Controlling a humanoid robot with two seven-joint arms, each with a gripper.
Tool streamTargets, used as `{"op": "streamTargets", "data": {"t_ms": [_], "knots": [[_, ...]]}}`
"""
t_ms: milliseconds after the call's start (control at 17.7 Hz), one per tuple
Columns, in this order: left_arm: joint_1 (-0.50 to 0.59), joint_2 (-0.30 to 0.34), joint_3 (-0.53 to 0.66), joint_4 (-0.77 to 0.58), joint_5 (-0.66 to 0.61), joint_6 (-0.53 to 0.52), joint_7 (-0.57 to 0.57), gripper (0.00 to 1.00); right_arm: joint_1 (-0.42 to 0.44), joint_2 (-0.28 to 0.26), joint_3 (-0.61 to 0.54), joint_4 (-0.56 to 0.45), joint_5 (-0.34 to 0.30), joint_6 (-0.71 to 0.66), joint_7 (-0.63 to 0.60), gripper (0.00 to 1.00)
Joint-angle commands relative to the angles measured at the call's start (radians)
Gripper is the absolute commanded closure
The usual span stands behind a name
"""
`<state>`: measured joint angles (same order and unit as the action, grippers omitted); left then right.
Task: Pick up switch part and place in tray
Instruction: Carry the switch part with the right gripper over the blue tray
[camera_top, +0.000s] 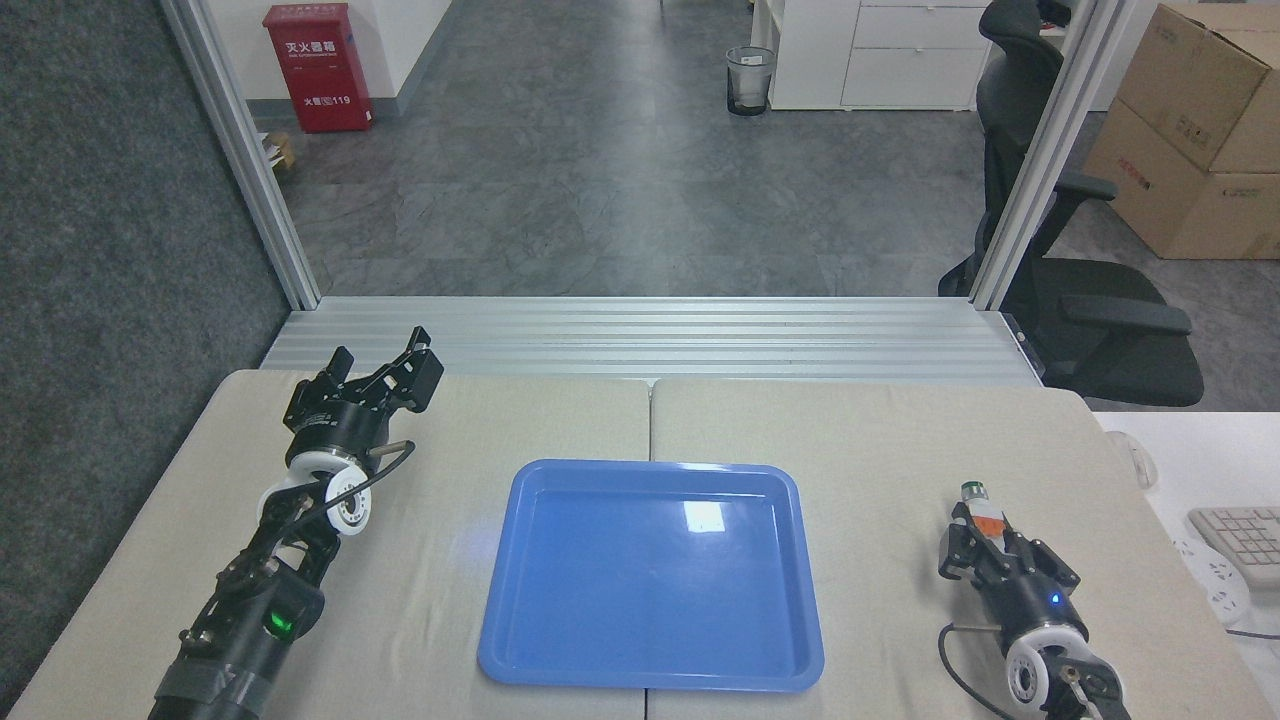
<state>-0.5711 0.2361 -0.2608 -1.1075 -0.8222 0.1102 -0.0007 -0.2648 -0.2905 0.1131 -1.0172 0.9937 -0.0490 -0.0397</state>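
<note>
Right gripper (985, 545) clamped on switch part (980, 512) near table's right edge, well clear of tray (520, 655); hold looks shallow, so part may slip in transit; left gripper (385, 368) apart, idle.

Tray (651, 668) at table (860, 440) centre, near front edge; switch part (980, 514) right of it, toward right edge.

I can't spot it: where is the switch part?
In the head view, the switch part is at the right gripper tips, on the table's right side, right of the blue tray.
</note>
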Motion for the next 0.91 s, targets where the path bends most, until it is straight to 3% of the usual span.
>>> {"op": "streamTargets", "data": {"t_ms": [0,113,170,283,396,453,566,736,792,849], "knots": [[0.0,-0.001,0.0,0.0,0.0,0.0,0.001,0.0,-0.036,0.123,0.131,-0.441,0.04,-0.009,0.024,1.0],[-0.001,0.0,0.0,0.0,0.0,0.0,0.001,0.0,-0.073,0.177,0.325,-0.468,0.197,-0.012,0.047,1.0],[0.0,0.0,0.0,0.0,0.0,0.0,0.001,0.0,-0.073,0.2,0.361,-0.466,0.232,-0.015,0.069,1.0],[0.0,0.0,0.0,0.0,0.0,0.0,0.001,0.0,-0.067,0.269,0.458,-0.46,0.258,-0.048,0.134,1.0],[0.0,0.0,0.0,0.0,0.0,0.0,0.001,0.0,-0.057,0.283,0.538,-0.419,0.272,-0.057,0.173,1.0],[0.0,0.0,0.0,0.0,0.0,0.0,0.001,0.0,-0.05,0.289,0.56,-0.349,0.272,-0.052,0.201,1.0],[0.0,-0.001,0.0,0.0,0.0,0.0,0.001,0.0,-0.036,0.315,0.571,-0.247,0.279,-0.043,0.222,1.0],[0.0,0.0,0.0,0.0,0.0,0.0,0.001,0.0,-0.022,0.314,0.56,-0.149,0.296,0.029,0.25,1.0],[0.0,-0.001,0.0,0.0,0.0,0.0,0.001,0.0,-0.018,0.307,0.554,-0.143,0.295,0.041,0.25,0.86],[0.0,0.0,0.001,0.0,0.0,0.0,0.001,0.0,-0.001,0.3,0.547,-0.144,0.296,0.046,0.247,0.55]]}}
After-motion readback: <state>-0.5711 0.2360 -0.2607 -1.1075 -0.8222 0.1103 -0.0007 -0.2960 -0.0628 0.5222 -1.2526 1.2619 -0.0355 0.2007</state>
